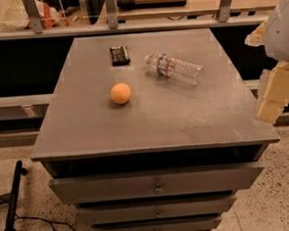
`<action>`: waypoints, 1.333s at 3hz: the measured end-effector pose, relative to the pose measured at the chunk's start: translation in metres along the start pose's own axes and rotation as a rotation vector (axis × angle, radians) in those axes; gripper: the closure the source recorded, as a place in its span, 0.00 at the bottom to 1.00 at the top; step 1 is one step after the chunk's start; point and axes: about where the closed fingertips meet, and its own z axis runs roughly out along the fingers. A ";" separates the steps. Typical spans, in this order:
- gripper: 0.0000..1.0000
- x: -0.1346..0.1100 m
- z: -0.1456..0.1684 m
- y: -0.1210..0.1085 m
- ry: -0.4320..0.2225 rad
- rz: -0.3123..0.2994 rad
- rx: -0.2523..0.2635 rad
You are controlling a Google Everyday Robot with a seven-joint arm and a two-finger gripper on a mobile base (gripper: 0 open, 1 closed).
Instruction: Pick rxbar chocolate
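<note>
The rxbar chocolate (pixel 119 55) is a small flat black wrapped bar lying on the far left part of the grey cabinet top (pixel 154 121). My gripper (pixel 273 95) hangs at the right edge of the view, beyond the cabinet's right side and far from the bar. Only its pale blocky end shows, with the white arm (pixel 284 28) above it. Nothing is seen in its hold.
An orange ball (pixel 120 93) sits on the top in front of the bar. A clear plastic water bottle (pixel 175 68) lies on its side to the bar's right. Drawers (pixel 156 185) step out below the front edge. A black cable and stand (pixel 12 204) are on the floor at left.
</note>
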 end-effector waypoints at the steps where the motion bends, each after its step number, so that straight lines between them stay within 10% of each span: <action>1: 0.00 0.000 0.000 0.000 0.000 0.000 0.000; 4: 0.00 -0.053 0.051 -0.075 -0.387 0.199 0.108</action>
